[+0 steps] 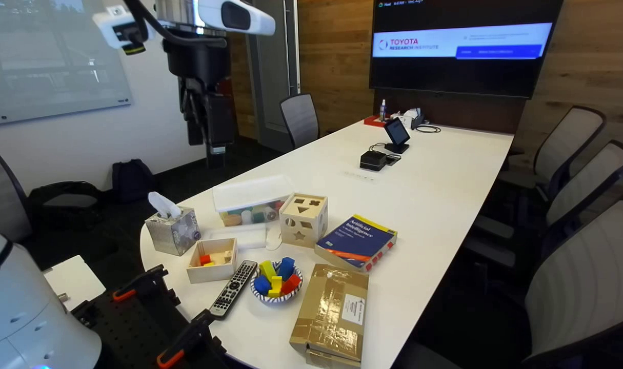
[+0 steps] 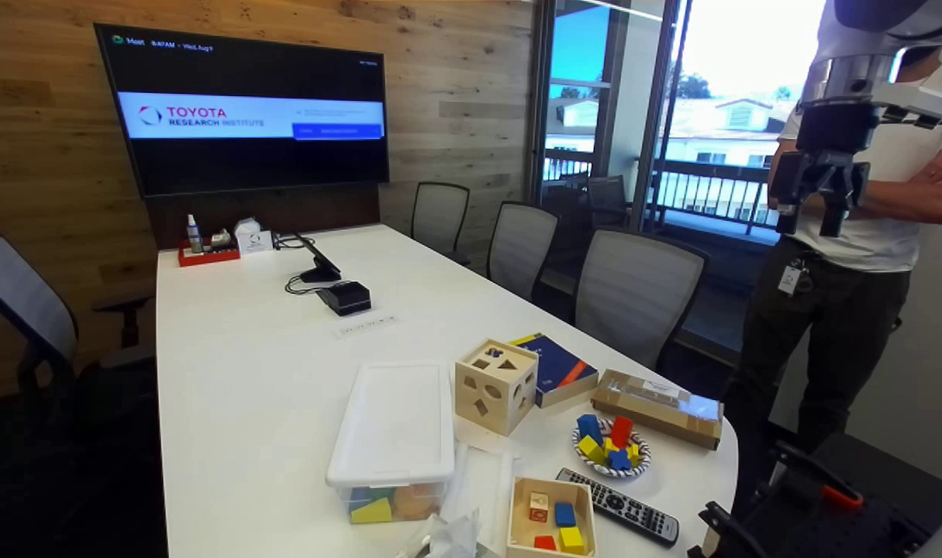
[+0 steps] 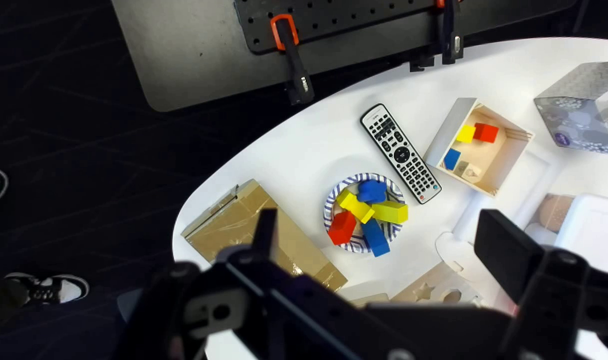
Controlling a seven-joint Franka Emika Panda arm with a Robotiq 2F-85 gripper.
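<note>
My black jaws hang wide apart, empty, above a round blue-and-white striped bowl (image 3: 356, 245), which (I'd guess) corrals red, yellow and blue blocks (image 3: 355, 206).

Window (image 2: 738, 54): daylight, blown out to white in an exterior view
Whiteboard (image 1: 44, 61): hazy reflections
Desk (image 2: 261, 403): bright, with a faint shadow beside the bowl (image 3: 334, 197)
Carton (image 1: 332, 315): glare on top
Floor (image 3: 83, 150): dim, nearly black
Screen (image 1: 462, 74): glowing, small print smeared
Fingers (image 3: 506, 255): dark, softly blurred in the wrist view
</note>
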